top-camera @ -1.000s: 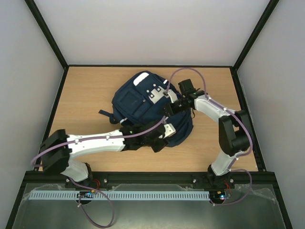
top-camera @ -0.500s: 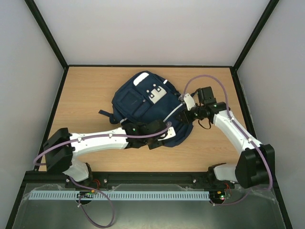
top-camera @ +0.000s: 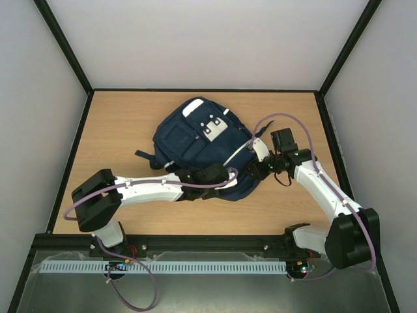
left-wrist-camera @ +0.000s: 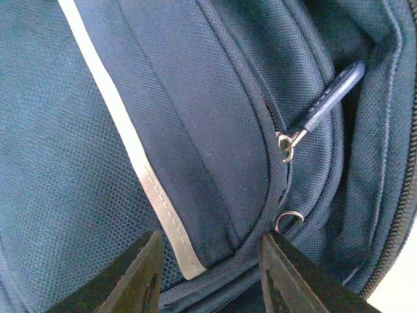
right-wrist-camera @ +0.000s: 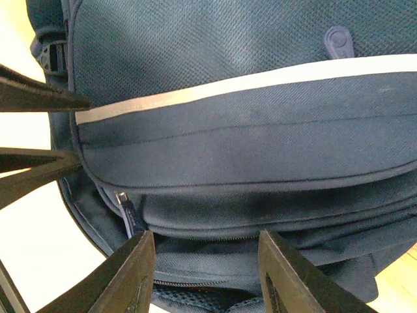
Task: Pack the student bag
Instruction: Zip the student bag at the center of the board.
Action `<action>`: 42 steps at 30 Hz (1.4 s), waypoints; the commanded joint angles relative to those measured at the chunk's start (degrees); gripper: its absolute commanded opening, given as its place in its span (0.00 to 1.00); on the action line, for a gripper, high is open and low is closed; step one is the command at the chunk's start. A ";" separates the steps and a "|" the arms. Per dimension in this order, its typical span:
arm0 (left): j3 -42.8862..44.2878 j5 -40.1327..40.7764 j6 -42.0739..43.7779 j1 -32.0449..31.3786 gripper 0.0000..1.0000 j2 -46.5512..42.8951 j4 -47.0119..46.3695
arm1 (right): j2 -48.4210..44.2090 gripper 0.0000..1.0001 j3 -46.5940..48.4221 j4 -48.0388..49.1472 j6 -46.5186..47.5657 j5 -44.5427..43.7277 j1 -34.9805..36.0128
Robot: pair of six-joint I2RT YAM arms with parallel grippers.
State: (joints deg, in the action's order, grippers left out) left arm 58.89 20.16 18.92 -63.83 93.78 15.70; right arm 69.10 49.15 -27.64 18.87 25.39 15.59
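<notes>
The student bag (top-camera: pixel 192 140) lies flat in the middle of the wooden table, navy with white stripes and a grey-white patch (top-camera: pixel 214 129). My left gripper (top-camera: pixel 227 178) is at the bag's near edge. In the left wrist view this gripper (left-wrist-camera: pixel 212 238) is open, with a seam and the end of a white stripe (left-wrist-camera: pixel 130 140) between its jaws. A blue zip pull (left-wrist-camera: pixel 329 98) hangs up to the right. My right gripper (top-camera: pixel 251 170) is at the bag's near right corner. The right gripper (right-wrist-camera: pixel 205 233) is open over a zip line, and a zip pull (right-wrist-camera: pixel 128 212) sits by its left finger.
A dark strap (top-camera: pixel 144 155) trails off the bag's left side. Black frame rails (top-camera: pixel 77 147) border the table (top-camera: pixel 124 124) left, right and back, with grey walls beyond. Both arms reach in from the near edge and meet at the bag's near right side.
My right gripper has moved down the bag's right side to its near right corner. My left arm has shifted a little, with its gripper still at the bag's near edge.
</notes>
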 commanded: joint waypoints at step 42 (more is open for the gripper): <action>2.07 -22.44 -11.28 13.81 0.06 -1.97 -8.91 | 3.44 0.52 -7.48 8.75 8.05 5.33 7.50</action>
State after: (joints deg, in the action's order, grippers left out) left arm 59.09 -2.26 10.07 -52.42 93.60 9.30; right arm 72.75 42.92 -22.55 27.99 32.93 21.85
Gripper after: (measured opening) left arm 0.130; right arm 0.525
